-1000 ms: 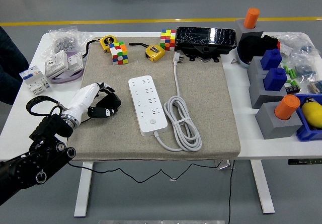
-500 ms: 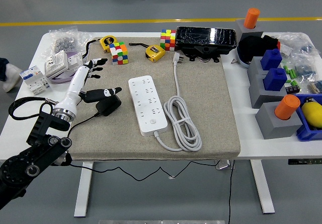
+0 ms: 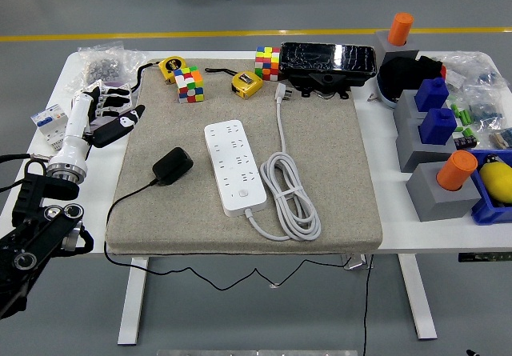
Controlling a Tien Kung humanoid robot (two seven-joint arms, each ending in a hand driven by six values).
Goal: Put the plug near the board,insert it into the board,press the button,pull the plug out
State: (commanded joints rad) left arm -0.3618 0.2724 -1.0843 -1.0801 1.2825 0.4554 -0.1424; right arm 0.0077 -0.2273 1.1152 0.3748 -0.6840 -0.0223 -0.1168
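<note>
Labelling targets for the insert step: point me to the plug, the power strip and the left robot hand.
plug [image 3: 173, 166], head view, middle of its black body
power strip [image 3: 234, 166], head view, centre of its white top face
left robot hand [image 3: 106, 114], head view, middle of the hand, fingers spread

I'm getting a bright, evenly lit feed, light coming from overhead. Shadows are lying short and soft under the power strip [image 3: 234, 168] and the coiled cable [image 3: 292, 194]. The shiny black wrapped box [image 3: 328, 58] is throwing glare patches. The mat [image 3: 336, 144] is rendering sharp; the left hand [image 3: 100, 116] is smearing slightly. The table edge [image 3: 432, 248] is bowing a little toward the frame's sides.
</note>
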